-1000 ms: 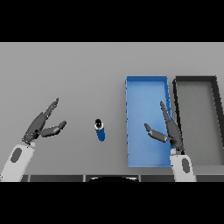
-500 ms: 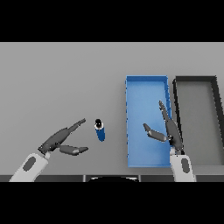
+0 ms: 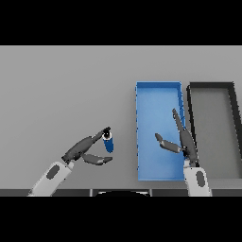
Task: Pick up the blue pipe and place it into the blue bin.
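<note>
Standing upright, blue pipe (image 3: 108, 141), left hand (image 3: 84, 150) fingers (image 3: 97, 136) touching its top

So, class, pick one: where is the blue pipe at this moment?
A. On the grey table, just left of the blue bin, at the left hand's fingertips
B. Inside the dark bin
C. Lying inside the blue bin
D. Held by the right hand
A: the blue pipe stands on the table left of the blue bin, with the left hand reaching to it, fingers open.
</note>
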Robot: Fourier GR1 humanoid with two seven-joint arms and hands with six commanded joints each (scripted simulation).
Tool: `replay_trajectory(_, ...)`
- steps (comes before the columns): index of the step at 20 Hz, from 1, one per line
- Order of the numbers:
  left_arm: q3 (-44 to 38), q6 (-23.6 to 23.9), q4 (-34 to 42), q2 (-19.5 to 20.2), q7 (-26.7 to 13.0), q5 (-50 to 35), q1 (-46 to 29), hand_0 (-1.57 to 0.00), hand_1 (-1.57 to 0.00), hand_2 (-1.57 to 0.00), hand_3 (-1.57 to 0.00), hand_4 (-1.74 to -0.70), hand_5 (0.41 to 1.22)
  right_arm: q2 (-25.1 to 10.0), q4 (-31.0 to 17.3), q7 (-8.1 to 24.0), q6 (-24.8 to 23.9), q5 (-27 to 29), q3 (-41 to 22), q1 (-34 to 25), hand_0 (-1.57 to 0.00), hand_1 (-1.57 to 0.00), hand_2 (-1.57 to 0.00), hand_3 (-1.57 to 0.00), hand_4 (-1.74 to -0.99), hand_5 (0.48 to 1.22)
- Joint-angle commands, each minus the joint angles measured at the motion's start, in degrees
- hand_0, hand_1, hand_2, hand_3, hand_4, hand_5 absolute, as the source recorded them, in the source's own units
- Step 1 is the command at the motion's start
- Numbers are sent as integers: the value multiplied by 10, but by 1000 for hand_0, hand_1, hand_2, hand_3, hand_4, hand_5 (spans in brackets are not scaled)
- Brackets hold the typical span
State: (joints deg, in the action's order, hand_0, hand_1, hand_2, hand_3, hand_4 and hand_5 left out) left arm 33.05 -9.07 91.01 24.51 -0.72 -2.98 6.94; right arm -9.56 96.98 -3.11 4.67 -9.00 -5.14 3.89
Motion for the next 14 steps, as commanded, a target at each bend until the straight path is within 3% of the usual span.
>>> replay_trajectory(1,-1,1,-9,-10,1,-3,6,1,1,1,1,-1126,487,3,-7,-7,-1,-4,-3,4,1,1,1,1,-1205,554)
replay_trajectory(3,-2,2,-29,-26,16,-6,8,1,1,1,1,-1130,493,-2,2,-18,2,3,2,8,1,1,1,1,-1203,551)
replay_trajectory(5,-3,3,-58,-46,18,-6,17,1,1,1,1,-1138,497,2,-2,0,2,6,3,1,1,1,1,1,-1202,549)
replay_trajectory(10,2,17,-119,-91,69,13,35,1,1,-51,-16,-1117,543,-3,-2,-2,0,1,4,9,1,1,1,1,-1192,549)
replay_trajectory(12,-8,9,-132,-111,64,-11,47,1,-44,-166,-108,-1176,601,-5,-4,-8,0,-2,4,10,1,1,1,1,-1186,554)
replay_trajectory(14,-10,1,-131,-124,64,-30,42,-39,-248,-417,-345,-1268,675,-5,-3,-10,4,5,6,5,1,1,1,1,-1196,560)
